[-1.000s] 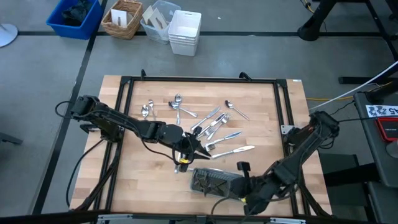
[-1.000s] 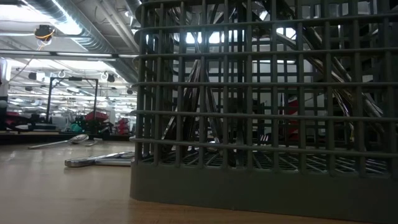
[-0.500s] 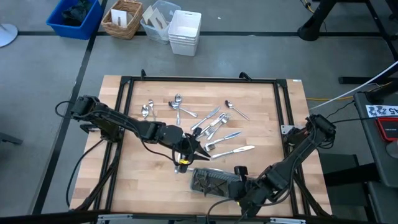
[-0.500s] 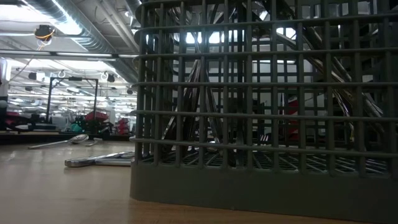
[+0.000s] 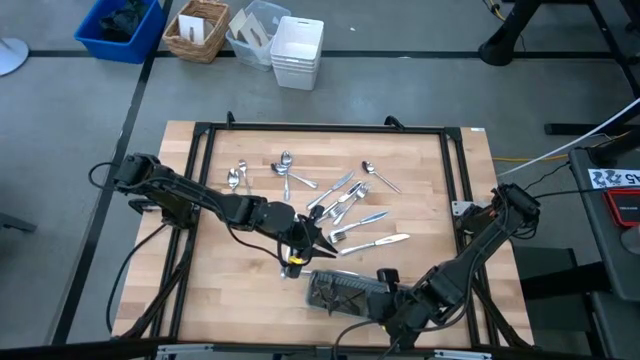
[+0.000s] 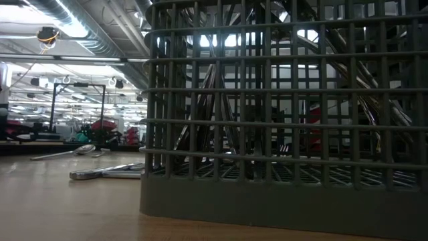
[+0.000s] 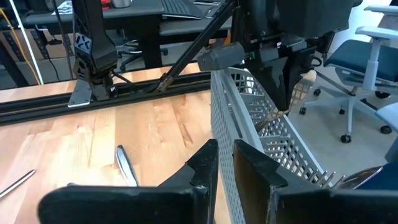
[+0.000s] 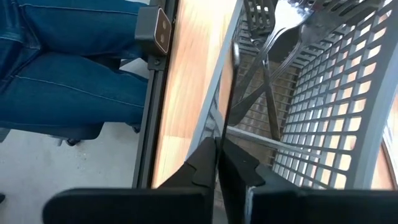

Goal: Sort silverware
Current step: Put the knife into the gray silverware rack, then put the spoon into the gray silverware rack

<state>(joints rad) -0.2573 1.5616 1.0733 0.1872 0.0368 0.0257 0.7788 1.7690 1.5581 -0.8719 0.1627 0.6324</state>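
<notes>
At the near edge of the surface [image 5: 230, 290] lies the dark mesh tray [image 5: 345, 292], with forks [image 8: 273, 37] already standing in it. The right gripper [image 8: 219, 148] hangs at the tray's right end, its fingers [image 8: 199, 168] all but together over the tray's inside, with a thin piece of silverware upright between them. Just beyond the tray's left end sits the left gripper [image 7: 225, 149], fingers [image 7: 205, 168] a narrow slit apart with nothing visible between them. The loose silverware [image 5: 345, 195] lies farther across the surface from both. The closest piece is a knife [image 5: 378, 242] just to the left gripper's right, its long axis running nearly crosswise. The rest fan out diagonally behind it, with spoons [image 5: 236, 178] off to the far left. The left arm looks the nearer one for the next pick and would need to turn its fingers across the handle. A seated person's legs [image 8: 62, 62] show beside the frame. On the floor past the far edge are a blue bin [image 5: 120, 25], a wicker basket [image 5: 197, 30] and white bins [image 5: 297, 50].
</notes>
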